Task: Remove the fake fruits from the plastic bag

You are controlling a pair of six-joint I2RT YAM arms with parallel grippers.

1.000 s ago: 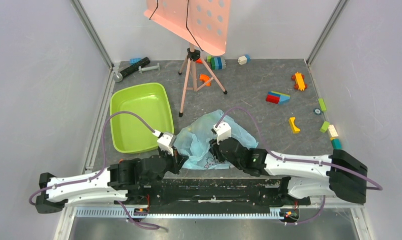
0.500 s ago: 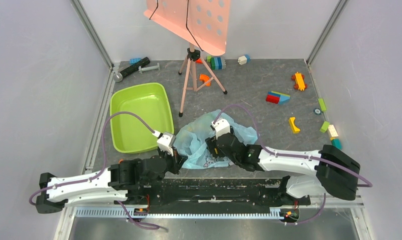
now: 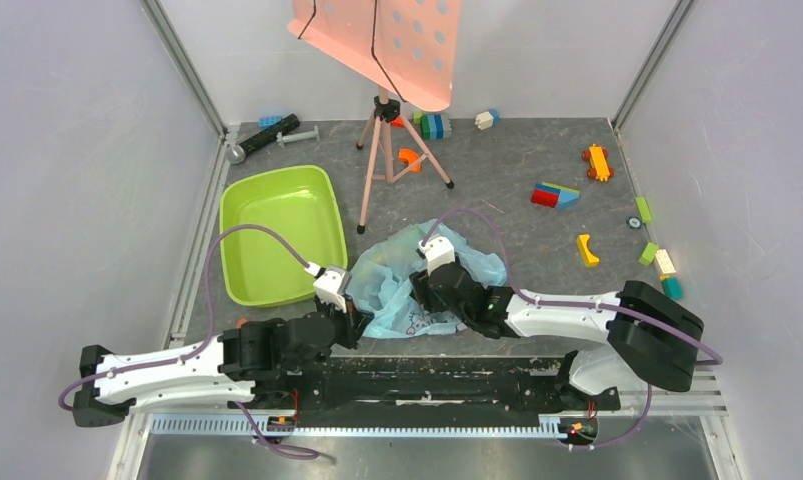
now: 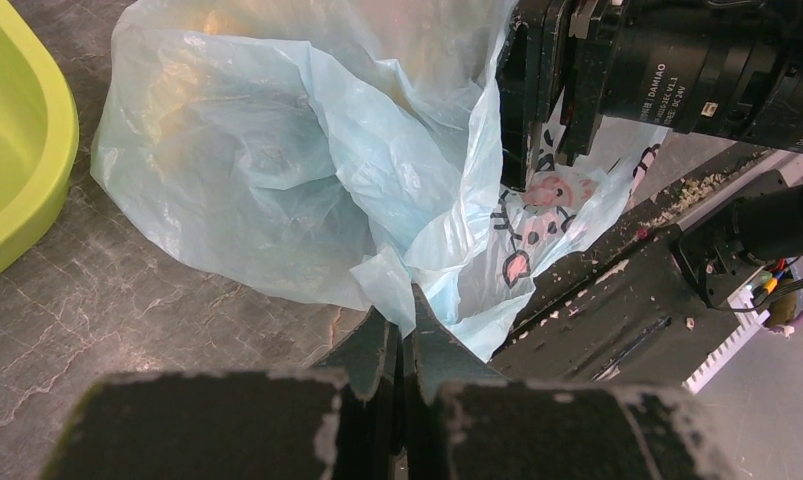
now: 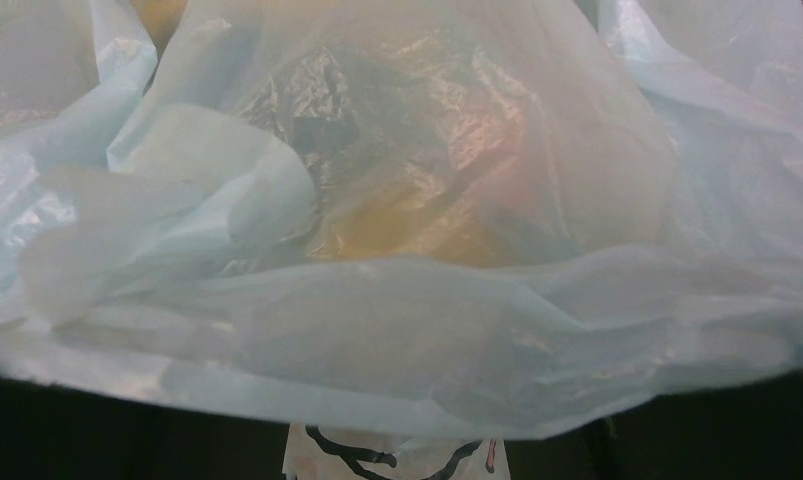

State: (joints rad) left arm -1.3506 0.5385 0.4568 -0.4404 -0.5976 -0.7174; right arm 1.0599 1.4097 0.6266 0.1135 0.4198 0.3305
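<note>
Plainly, the left gripper (image 4: 405,335) has its jaws pressed together on a small fold at the near edge of the plastic bag (image 4: 277,170), pinching the thin film just off the near right corner of the green tub (image 3: 277,240). That pinch looks meant as an anchor, holding the bag's edge up and steady so the other arm can work on it.

The right gripper (image 4: 539,150) is farther right of the tub, its fingers pushed against the bag's printed side. Its own camera is draped in pale blue film, and its jaws stand apart, but no view shows whether they have hold of anything. I judge it is feeling for the mouth of the bag or for a fruit through the plastic.

The bag lies crumpled on the table (image 4: 127,300) just right of the tub, with a strip of bare surface between them. The fake fruits (image 5: 407,235) are inside it, showing only as warm yellow-orange blurs behind the film. I make out two such patches, but the true number cannot be told. By this reading the task is hardly begun.

Counted: two grippers, one bag, one tub, and one tripod stand (image 3: 382,150) just beyond the tub's far right corner. Toy bricks (image 3: 555,195) lie well apart to the tub's right, too small and scattered for a sure count.
</note>
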